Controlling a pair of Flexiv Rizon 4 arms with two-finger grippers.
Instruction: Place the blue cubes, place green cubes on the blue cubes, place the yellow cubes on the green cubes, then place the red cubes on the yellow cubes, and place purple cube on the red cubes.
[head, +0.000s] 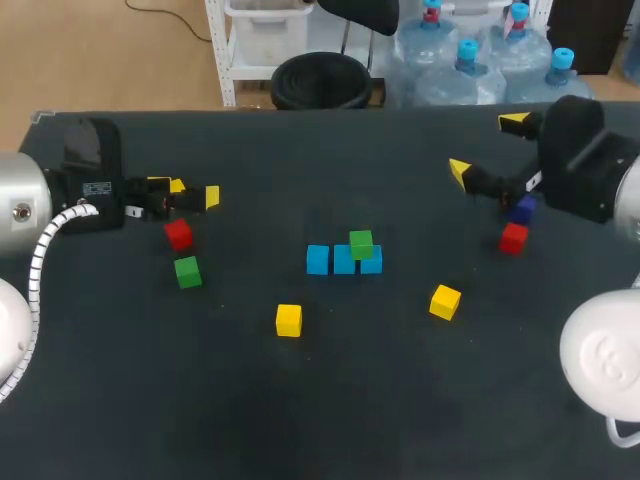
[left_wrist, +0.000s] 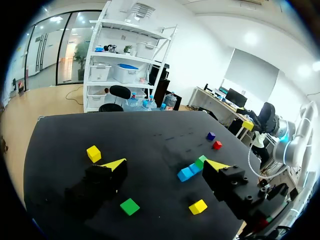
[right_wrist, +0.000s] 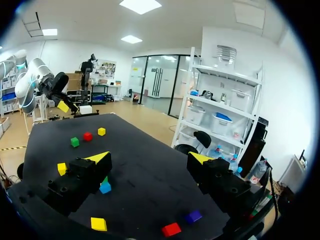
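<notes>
Left gripper (head: 193, 192) fingers stand apart, empty, with a red cube (head: 178, 234) at its six o'clock. Right gripper (head: 487, 146) also gapes empty. Three blue cubes (head: 343, 260) sit in a central row, likely the base, with one green cube (head: 361, 243) on top. The second green cube (head: 187, 271) lies at their nine o'clock. Both wrist views show the purple cube (right_wrist: 193, 216) clearly.

Mid-table: three-cube row (head: 343, 261) running left-right; stacked cube (head: 361, 243) on its right half. Nearer than row: near-left cube (head: 289, 320), near-right cube (head: 445, 301). Left: cube trio (head: 178, 234) by my left gripper (head: 185, 191). Right: cube pair (head: 513, 238) by my right gripper (head: 488, 147).
</notes>
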